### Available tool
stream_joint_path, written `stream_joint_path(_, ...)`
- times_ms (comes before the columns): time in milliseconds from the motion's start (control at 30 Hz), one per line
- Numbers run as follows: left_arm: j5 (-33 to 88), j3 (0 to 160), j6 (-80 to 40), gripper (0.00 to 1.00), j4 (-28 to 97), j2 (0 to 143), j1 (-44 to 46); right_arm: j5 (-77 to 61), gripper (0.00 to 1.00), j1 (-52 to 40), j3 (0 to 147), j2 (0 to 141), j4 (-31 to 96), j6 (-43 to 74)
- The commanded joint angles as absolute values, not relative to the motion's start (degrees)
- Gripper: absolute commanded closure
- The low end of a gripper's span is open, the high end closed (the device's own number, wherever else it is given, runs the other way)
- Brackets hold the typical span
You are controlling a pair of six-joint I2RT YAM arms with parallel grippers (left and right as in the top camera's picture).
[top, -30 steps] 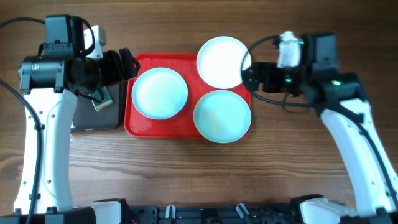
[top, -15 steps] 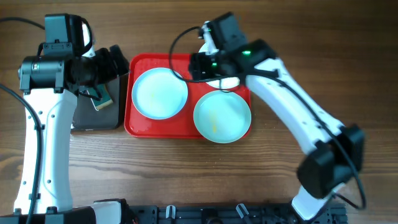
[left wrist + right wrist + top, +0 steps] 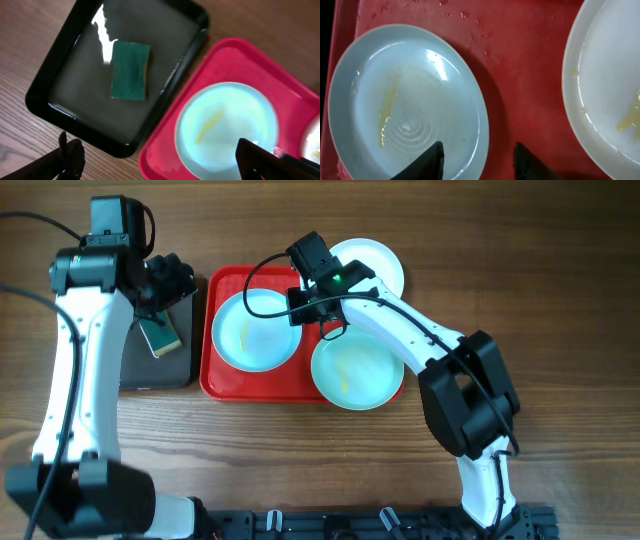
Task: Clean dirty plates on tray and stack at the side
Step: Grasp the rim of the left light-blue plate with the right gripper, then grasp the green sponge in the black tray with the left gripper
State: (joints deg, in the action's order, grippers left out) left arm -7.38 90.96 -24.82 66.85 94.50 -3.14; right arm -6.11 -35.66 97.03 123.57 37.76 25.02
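Observation:
The red tray (image 3: 225, 282) holds a pale aqua plate (image 3: 255, 330) on its left and a second aqua plate (image 3: 357, 370) at its lower right. A cream plate (image 3: 370, 260) lies at the tray's upper right corner, partly under my right arm. My right gripper (image 3: 308, 315) (image 3: 480, 162) is closing, its jaws astride the right rim of the left aqua plate (image 3: 405, 100), which bears a yellow streak. My left gripper (image 3: 175, 275) (image 3: 165, 165) hangs wide open over the black tray, holding nothing.
A black tray (image 3: 150, 370) (image 3: 75, 75) sits left of the red one, with a green sponge (image 3: 160, 335) (image 3: 130, 70) lying in it. A paler plate (image 3: 610, 90) with yellow smears fills the right of the right wrist view. Bare wood surrounds both trays.
My right arm has swung from the right side across the tray to the left aqua plate, and its jaws have narrowed. My left arm has shifted slightly down.

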Motion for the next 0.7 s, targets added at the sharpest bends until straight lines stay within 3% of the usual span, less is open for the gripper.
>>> stream_joint_path(0, -8.67, 91.83, -26.22, 0.08, 66.65, 98.24, -5.45, -4.93, 0.68, -35.79, 97.91, 126.10, 36.53, 25.52)
stream_joint_path(367, -8.67, 91.83, -26.20, 0.08, 65.43, 102.24, -7.05, -5.15, 0.78, -35.83, 97.80, 130.93, 35.83, 25.69)
stream_joint_path(533, -8.71, 91.83, -26.20, 0.11, 63.99, 102.67, -7.60, -6.24, 0.94, -35.83, 97.80, 131.81, 35.42, 26.11)
stream_joint_path(667, -9.13, 91.83, -26.20, 0.13, 63.53, 104.90, -8.86, -6.24, 0.96, -35.83, 97.80, 131.81, 35.46, 26.11)
